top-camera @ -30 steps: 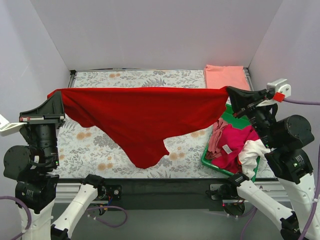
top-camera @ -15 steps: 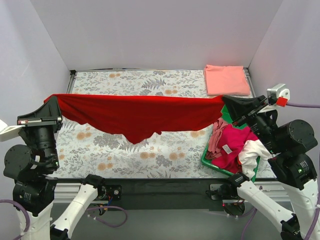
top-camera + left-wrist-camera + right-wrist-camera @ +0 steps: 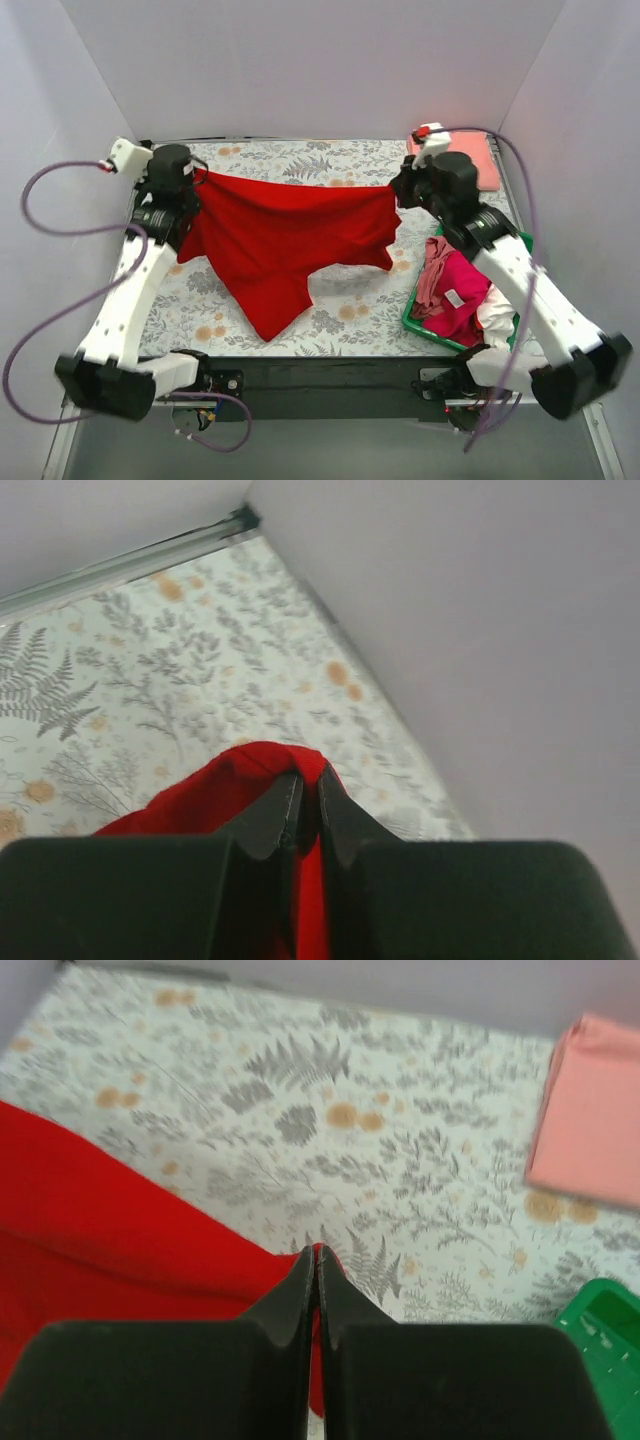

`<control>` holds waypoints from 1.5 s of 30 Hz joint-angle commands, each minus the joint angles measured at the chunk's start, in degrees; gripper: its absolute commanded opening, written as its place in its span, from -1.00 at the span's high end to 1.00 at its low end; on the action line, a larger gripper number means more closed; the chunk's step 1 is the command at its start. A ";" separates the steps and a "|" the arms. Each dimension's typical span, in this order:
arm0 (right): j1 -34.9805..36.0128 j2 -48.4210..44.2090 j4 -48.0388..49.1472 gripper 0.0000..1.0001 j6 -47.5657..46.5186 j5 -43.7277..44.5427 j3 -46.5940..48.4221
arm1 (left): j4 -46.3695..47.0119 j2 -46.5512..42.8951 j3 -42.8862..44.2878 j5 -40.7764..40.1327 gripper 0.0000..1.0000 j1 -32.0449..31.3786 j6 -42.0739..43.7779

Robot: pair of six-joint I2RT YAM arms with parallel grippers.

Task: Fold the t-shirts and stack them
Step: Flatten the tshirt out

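The left arm (image 3: 125, 300) and right arm (image 3: 530, 290) share white link shells, black joints, purple cables (image 3: 529, 215) and black tapered tool fingers (image 3: 265, 820).

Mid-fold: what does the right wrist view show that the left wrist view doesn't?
Only right wrist: the folded salmon shirt and a corner of the green bin. Only left wrist: a corner of the table. Both: the red shirt pinched in a shut claw, right claw and left claw alike, above the floral cover.

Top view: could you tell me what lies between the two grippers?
The red t-shirt spans the gap, pinched by left gripper and right gripper; the top view shows it.
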 commanded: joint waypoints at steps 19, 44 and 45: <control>-9.83 4.23 12.38 -0.97 6.02 -15.69 -20.32 | -2.00 16.03 -11.66 28.68 -0.92 -0.63 -3.71; -10.00 -9.78 18.20 -0.97 7.19 -21.16 -36.45 | -19.67 6.76 -34.74 24.29 -0.62 -32.93 -31.06; -10.01 -9.87 18.20 -0.97 7.10 -21.16 -36.45 | -19.50 6.94 -34.83 23.40 -0.60 -32.84 -31.32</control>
